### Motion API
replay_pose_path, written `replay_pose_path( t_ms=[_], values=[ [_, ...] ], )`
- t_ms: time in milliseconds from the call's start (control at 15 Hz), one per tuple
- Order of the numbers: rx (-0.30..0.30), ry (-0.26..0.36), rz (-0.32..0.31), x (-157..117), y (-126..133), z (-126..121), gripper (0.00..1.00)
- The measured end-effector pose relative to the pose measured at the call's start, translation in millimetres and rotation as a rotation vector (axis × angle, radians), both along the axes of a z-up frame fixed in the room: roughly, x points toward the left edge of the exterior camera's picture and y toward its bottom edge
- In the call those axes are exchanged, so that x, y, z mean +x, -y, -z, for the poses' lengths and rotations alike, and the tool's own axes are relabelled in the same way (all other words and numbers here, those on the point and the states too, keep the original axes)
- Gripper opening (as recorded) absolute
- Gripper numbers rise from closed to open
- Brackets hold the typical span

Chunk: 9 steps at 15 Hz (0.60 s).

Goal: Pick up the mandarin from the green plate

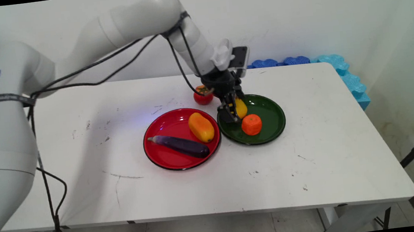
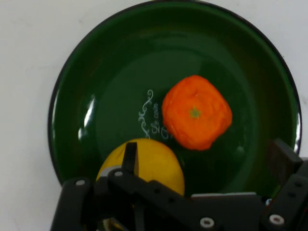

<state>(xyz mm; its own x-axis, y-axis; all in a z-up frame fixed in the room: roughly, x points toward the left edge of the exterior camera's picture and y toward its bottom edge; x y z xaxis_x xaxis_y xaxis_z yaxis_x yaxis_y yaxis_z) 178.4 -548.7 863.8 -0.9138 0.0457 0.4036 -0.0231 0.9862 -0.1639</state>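
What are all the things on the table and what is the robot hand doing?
Red plate: one, red, middle of the white table.
Eggplant: one, purple, lying in the red plate.
Mango: one, orange-yellow, in the red plate's right side.
Green plate: one, dark green, right of the red plate, rims close together.
Orange: one, orange, in the green plate.
Lemon: one, yellow, in the green plate beside the orange.
Tomato: one, red, on the table behind the plates.
Foam pieces: several, blue, along the table's far right edge.
Gripper: one, black, open over the lemon in the green plate.
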Motion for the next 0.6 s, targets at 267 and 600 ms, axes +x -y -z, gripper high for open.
replay_pose_path(
  t_ms=[267,600],
  values=[
    [0.016,0.008,0.025,-14,8,15,1.00],
    [0.029,0.014,0.051,-26,11,30,1.00]
  ],
)
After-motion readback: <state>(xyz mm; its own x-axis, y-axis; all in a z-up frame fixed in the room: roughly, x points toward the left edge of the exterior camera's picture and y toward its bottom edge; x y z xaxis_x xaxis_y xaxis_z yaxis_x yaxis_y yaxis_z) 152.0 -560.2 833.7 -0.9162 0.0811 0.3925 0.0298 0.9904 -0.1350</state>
